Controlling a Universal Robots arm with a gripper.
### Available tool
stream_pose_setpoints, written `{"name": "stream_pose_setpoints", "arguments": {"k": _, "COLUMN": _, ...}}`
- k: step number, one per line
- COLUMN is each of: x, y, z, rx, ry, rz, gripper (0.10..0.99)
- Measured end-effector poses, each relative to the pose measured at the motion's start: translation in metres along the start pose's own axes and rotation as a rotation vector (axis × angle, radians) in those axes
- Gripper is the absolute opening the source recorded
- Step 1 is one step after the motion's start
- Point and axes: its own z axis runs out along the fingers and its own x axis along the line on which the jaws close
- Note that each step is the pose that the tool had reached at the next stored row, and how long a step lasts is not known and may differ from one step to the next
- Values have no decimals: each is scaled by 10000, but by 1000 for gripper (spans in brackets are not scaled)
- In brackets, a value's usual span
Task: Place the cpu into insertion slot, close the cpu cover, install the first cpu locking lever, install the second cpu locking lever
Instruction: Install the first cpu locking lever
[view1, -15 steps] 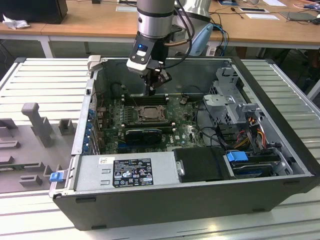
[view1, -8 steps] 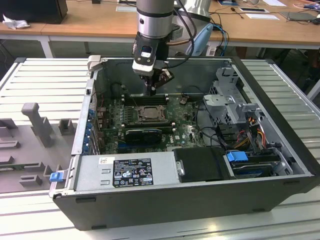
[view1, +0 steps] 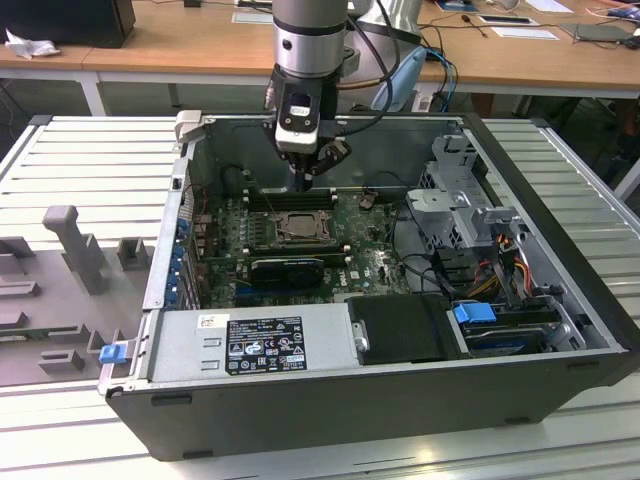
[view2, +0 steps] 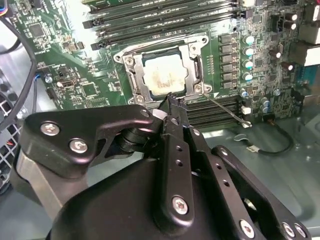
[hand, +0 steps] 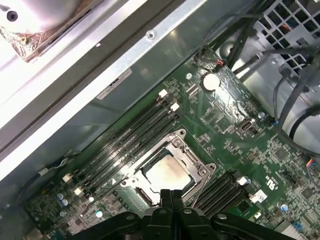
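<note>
In the second wrist view the insertion slot (view2: 127, 61) holds the cpu (view2: 162, 74), with the cpu cover (view2: 192, 70) lying flat around it; the gripper (view2: 172, 102), fingers pressed together and empty, hovers at the slot's edge

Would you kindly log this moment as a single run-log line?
cpu: seated in insertion slot | cpu cover: down over it | gripper: shut, at cover's edge
</note>
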Motion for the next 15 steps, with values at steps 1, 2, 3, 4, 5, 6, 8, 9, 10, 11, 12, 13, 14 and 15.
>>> {"name": "stream_pose_setpoints", "arguments": {"k": 1, "x": 0, "y": 1, "z": 0, "rx": -24, "ry": -20, "rz": -191, "gripper": 106}}
{"name": "stream_pose_setpoints", "arguments": {"k": 2, "x": 0, "y": 1, "z": 0, "rx": -28, "ry": -17, "rz": -483, "gripper": 106}}
{"name": "stream_pose_setpoints", "arguments": {"k": 3, "x": 0, "y": 0, "z": 0, "rx": -30, "ry": -15, "rz": -641, "gripper": 106}}
{"name": "stream_pose_setpoints", "arguments": {"k": 4, "x": 0, "y": 0, "z": 0, "rx": -36, "ry": -14, "rz": -842, "gripper": 106}}
{"name": "stream_pose_setpoints", "arguments": {"k": 5, "x": 0, "y": 0, "z": 0, "rx": -41, "ry": -13, "rz": -1071, "gripper": 106}}
{"name": "stream_pose_setpoints", "arguments": {"k": 6, "x": 0, "y": 0, "z": 0, "rx": -46, "ry": -12, "rz": -1279, "gripper": 106}}
{"name": "stream_pose_setpoints", "arguments": {"k": 8, "x": 0, "y": 0, "z": 0, "rx": -56, "ry": -10, "rz": -1698, "gripper": 106}}
{"name": "stream_pose_setpoints", "arguments": {"k": 9, "x": 0, "y": 0, "z": 0, "rx": -61, "ry": -8, "rz": -1934, "gripper": 106}}
{"name": "stream_pose_setpoints", "arguments": {"k": 10, "x": 0, "y": 0, "z": 0, "rx": -65, "ry": -7, "rz": -2080, "gripper": 106}}
{"name": "stream_pose_setpoints", "arguments": {"k": 11, "x": 0, "y": 0, "z": 2, "rx": -70, "ry": 4, "rz": -2506, "gripper": 106}}
{"name": "stream_pose_setpoints", "arguments": {"k": 12, "x": 0, "y": 0, "z": 2, "rx": -69, "ry": 12, "rz": -2739, "gripper": 106}}
{"name": "stream_pose_setpoints", "arguments": {"k": 13, "x": 0, "y": 0, "z": 3, "rx": -69, "ry": 19, "rz": -2945, "gripper": 106}}
{"name": "stream_pose_setpoints", "arguments": {"k": 14, "x": 0, "y": 0, "z": 5, "rx": -72, "ry": 31, "rz": -3302, "gripper": 106}}
{"name": "stream_pose_setpoints", "arguments": {"k": 15, "x": 0, "y": 0, "z": 5, "rx": -73, "ry": 39, "rz": -3563, "gripper": 106}}
